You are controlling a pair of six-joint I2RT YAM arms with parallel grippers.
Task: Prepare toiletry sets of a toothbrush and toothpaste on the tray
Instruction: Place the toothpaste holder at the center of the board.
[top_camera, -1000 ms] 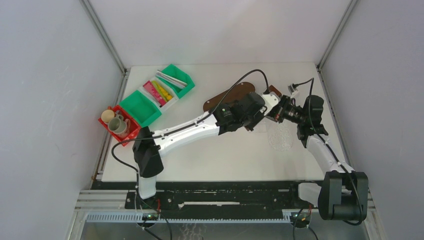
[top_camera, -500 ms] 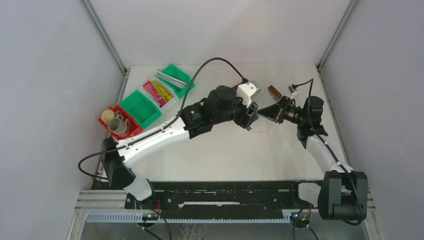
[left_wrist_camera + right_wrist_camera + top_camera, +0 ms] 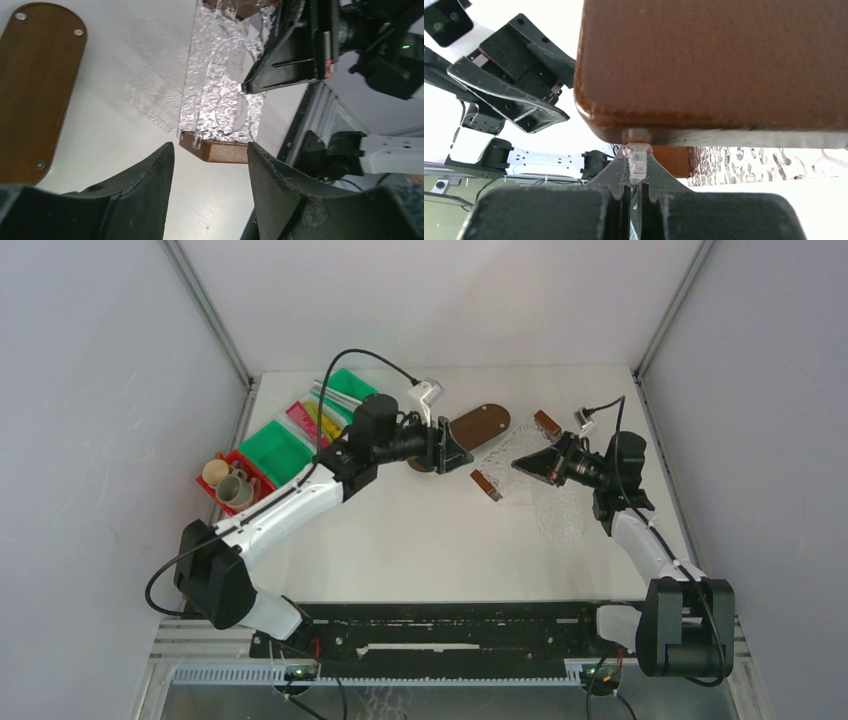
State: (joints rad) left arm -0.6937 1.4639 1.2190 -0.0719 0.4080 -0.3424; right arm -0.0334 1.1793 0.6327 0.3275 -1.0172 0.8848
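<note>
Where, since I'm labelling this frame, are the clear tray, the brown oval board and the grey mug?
clear tray (image 3: 220, 100): left wrist view, on its dimpled panel.
brown oval board (image 3: 480, 424): top external view, middle of its face.
grey mug (image 3: 236, 490): top external view, on its open top.

— What colours are the arms?
— The left arm (image 3: 290, 510) has white link shells, black joints and a black base (image 3: 215, 585). The right arm (image 3: 650, 545) is the same.
— Any cables?
— A thin black cable (image 3: 360, 350) runs to a small white camera (image 3: 428, 392) on the left wrist.
— And the fingers?
— On the left gripper (image 3: 210, 150), the fingers (image 3: 145, 200) are matt black and wedge-shaped, with rough, scuffed edges.
</note>
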